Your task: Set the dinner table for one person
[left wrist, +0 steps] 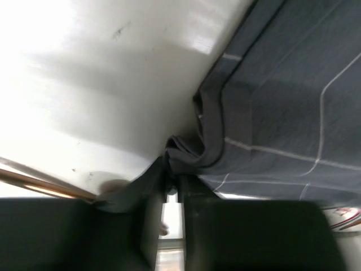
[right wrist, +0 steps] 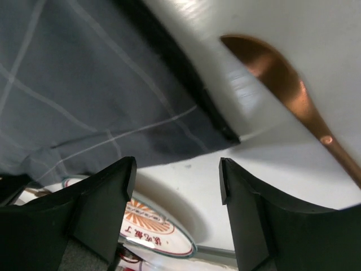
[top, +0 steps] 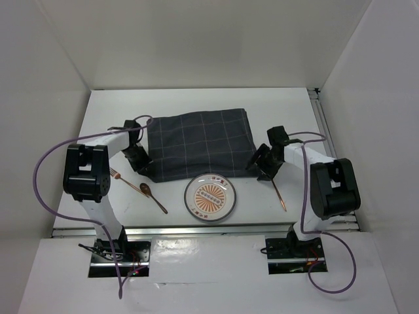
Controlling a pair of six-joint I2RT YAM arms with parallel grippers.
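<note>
The left pincer (left wrist: 171, 189), almost shut, pinches a corner of the checked cloth mat (top: 200, 144). The right pincer (right wrist: 177, 169) stands open and empty. The mat's other near corner lies just ahead of it on the dinner table (top: 111, 111), and the mat's long side runs between both pincers.

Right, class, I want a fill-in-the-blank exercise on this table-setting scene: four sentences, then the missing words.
1. The left hand is closed on a corner of the dark grey checked ____.
2. The right hand holds nothing; its jaws stand ____.
3. The fork and spoon lie to the ____ of the plate.
4. The pattern in the middle of the plate is ____.

Missing words: cloth mat; open; left; orange.
</note>
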